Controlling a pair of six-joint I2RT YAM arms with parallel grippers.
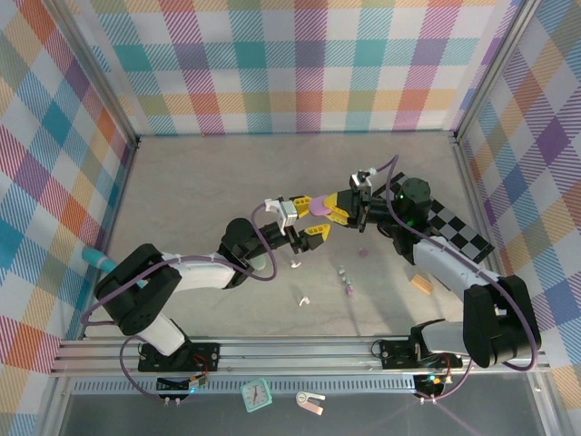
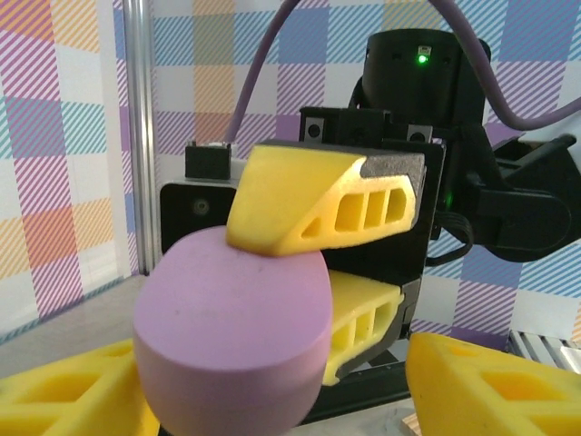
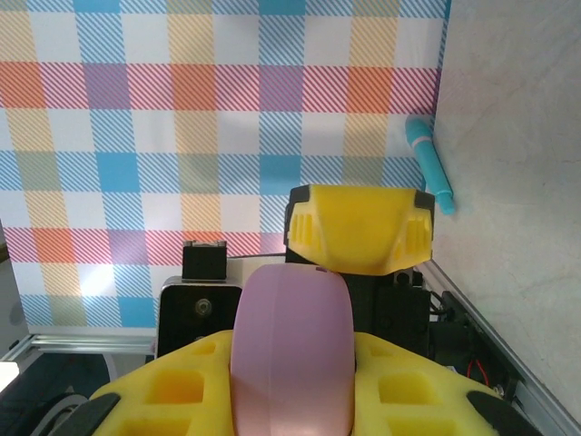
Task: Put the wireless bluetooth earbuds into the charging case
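Observation:
A pale purple pebble-shaped charging case (image 1: pixel 320 207) hangs closed above the middle of the table. My right gripper (image 1: pixel 334 209) is shut on it; in the left wrist view its yellow fingers (image 2: pixel 318 209) clamp the case (image 2: pixel 231 336) from above and below. My left gripper (image 1: pixel 309 220) faces it from the left. It is open, its fingertips (image 2: pixel 481 381) stand either side of the case, and a gap shows on the right. In the right wrist view the case (image 3: pixel 290 354) sits between my right gripper's (image 3: pixel 290 400) fingers. Tiny earbuds lie below on the table: white (image 1: pixel 305 300), purple (image 1: pixel 361 252), greenish (image 1: pixel 342 271).
A checkered board (image 1: pixel 458 232) and a small wooden block (image 1: pixel 420 283) lie at the right, under the right arm. A teal pen (image 1: pixel 98 261) rests against the left wall. Plaid walls enclose the table on three sides.

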